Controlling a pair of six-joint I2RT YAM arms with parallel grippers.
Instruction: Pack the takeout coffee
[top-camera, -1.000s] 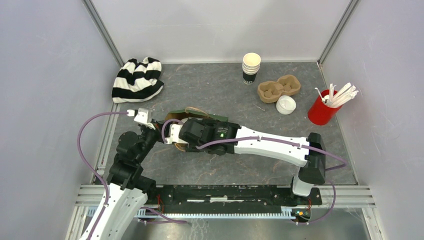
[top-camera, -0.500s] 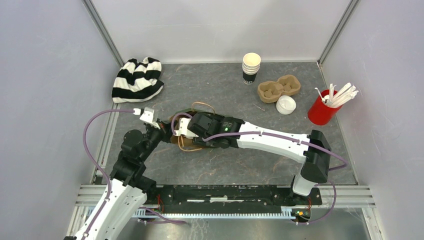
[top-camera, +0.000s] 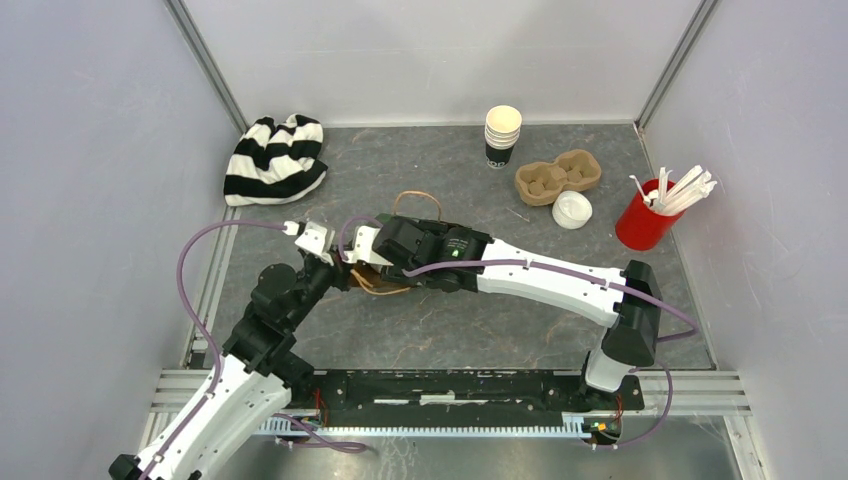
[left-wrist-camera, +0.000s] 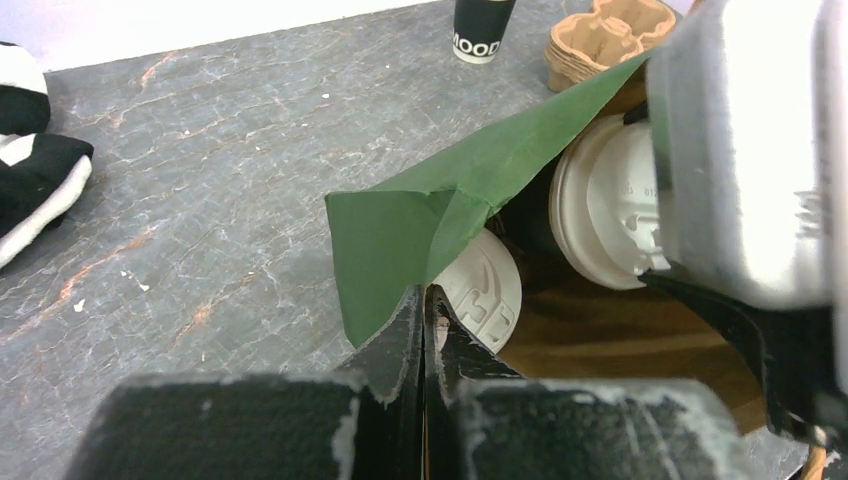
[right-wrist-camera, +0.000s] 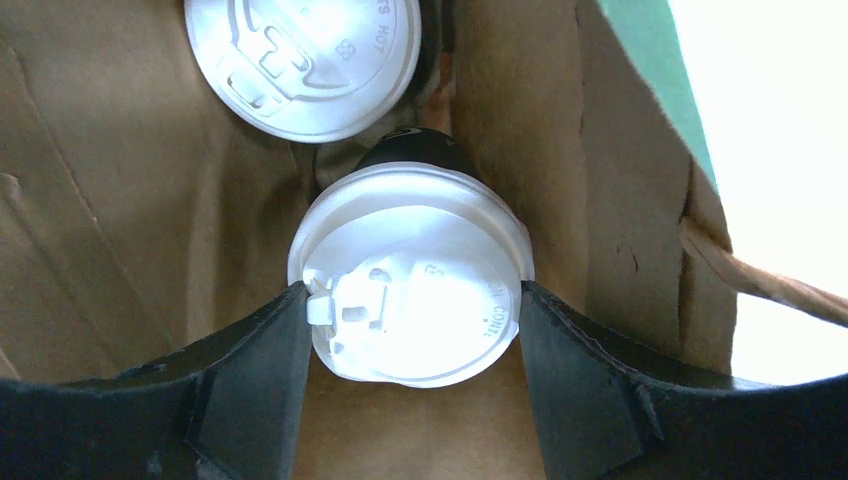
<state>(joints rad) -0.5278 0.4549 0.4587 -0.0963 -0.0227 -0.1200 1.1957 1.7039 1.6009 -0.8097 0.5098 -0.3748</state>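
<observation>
- Change over the last second: the left gripper (left-wrist-camera: 423, 325) has shifted slightly right, staying beside the right arm's wrist. The bag (left-wrist-camera: 420, 215) has shifted with it. One handle loop (top-camera: 417, 199) now shows clear on the far side of that arm.
- Left gripper: pinched tight on the bag's green rim, holding the mouth open.
- Right gripper (right-wrist-camera: 412, 300): reaching inside the bag, fingers clamped either side of the held cup (right-wrist-camera: 420, 250).
- Second cup (right-wrist-camera: 300, 45): already in the bag, just beside the held one.
- Place: the bag sits mid-tabletop (top-camera: 450, 330), under both wrists.
- Reading: both coffees are now within the bag walls. What likely remains is seating the held cup and letting go.
- Pointing: the held cup's capped end faces out of the bag's mouth, and its dark base points deeper in.
- Long axis: in line with the right gripper's reach. It is tilted, about halfway between upright and lying flat.
</observation>
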